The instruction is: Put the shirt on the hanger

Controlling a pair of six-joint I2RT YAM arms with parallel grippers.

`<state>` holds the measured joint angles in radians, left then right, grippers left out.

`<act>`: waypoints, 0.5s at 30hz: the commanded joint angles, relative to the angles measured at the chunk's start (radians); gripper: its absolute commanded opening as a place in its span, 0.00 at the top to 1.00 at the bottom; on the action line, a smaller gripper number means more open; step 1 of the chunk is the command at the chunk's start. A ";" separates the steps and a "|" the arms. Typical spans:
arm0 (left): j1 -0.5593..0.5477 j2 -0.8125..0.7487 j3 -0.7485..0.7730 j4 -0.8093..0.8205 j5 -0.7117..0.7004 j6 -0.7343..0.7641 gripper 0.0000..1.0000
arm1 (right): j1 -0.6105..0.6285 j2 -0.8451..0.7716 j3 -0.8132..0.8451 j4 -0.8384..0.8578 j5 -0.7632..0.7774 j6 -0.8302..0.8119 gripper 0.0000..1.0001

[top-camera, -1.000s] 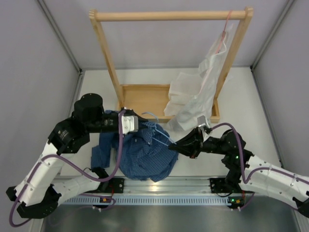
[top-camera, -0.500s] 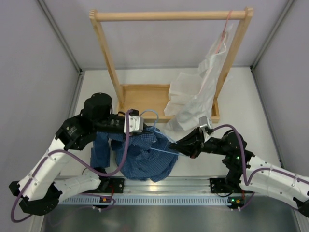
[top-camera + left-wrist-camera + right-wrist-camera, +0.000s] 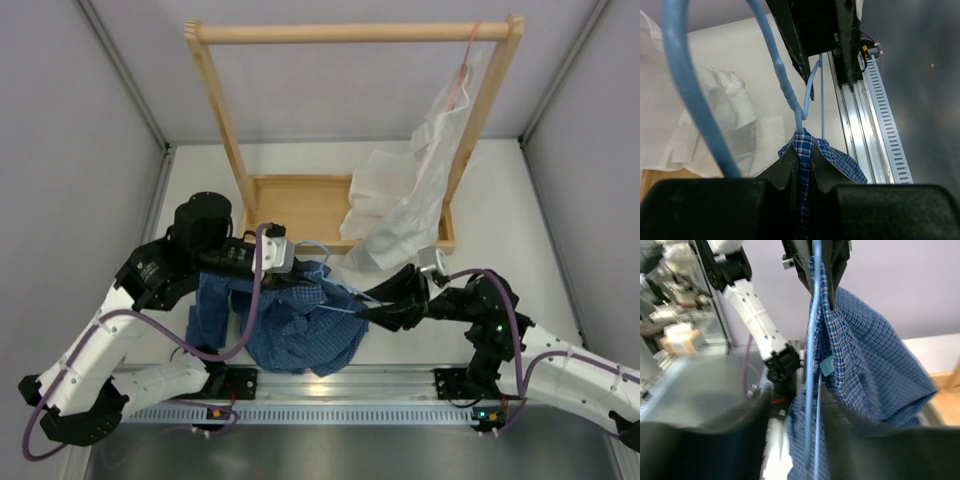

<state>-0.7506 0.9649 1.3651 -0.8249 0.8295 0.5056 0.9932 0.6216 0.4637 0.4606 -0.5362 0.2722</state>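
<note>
Shirt: the dark blue checked shirt [image 3: 300, 325] is held off the table [image 3: 520, 200] between the two arms. It sits just in front of the rack's wooden base tray [image 3: 290, 205], and its bulk sags in a heap towards the near edge.
Hanger: the light blue wire hanger [image 3: 342, 292] lies tilted across the top of the shirt, with its hook by the left arm's wrist. In the left wrist view its twisted neck [image 3: 790, 95] runs down into the collar.
Left gripper: the left gripper [image 3: 801, 162] is pinched closed on a fold of collar cloth. This probably keeps the neck opening up and taut so the wire can pass inside.
Right gripper: the right gripper [image 3: 812, 405] has the hanger's wires running between its fingers and is opening around them. It is likely letting go of the wire.
Look of the shirt: it is soft, crumpled cloth with a fine check and hangs in deep folds. A small teal label [image 3: 827, 366] shows inside, and the sleeves are bunched and hard to pick out.
Progress: my judgement is that the shirt is only partly threaded and does not yet hang square.
Behind: a white shirt [image 3: 400, 200] hangs on a pink hanger [image 3: 465, 60] from the wooden rack [image 3: 350, 32], well apart from the work.
</note>
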 commanded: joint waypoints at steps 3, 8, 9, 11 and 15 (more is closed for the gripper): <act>0.004 -0.023 0.043 0.058 -0.070 -0.022 1.00 | 0.022 -0.061 0.093 -0.098 0.094 -0.073 0.01; 0.004 -0.069 0.043 0.092 -0.373 -0.111 1.00 | 0.021 -0.207 0.092 -0.364 0.534 0.005 0.01; 0.004 -0.095 0.035 0.102 -0.464 -0.124 1.00 | 0.021 -0.262 0.084 -0.391 0.585 0.056 0.01; 0.004 -0.120 0.006 0.154 -0.556 -0.168 1.00 | 0.021 -0.311 0.064 -0.447 0.659 0.132 0.00; 0.004 -0.146 -0.018 0.239 -0.821 -0.252 1.00 | 0.021 -0.272 0.041 -0.458 0.665 0.452 0.07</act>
<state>-0.7506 0.8364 1.3575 -0.7414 0.2726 0.3439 1.0054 0.3069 0.5182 0.0952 0.0250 0.4484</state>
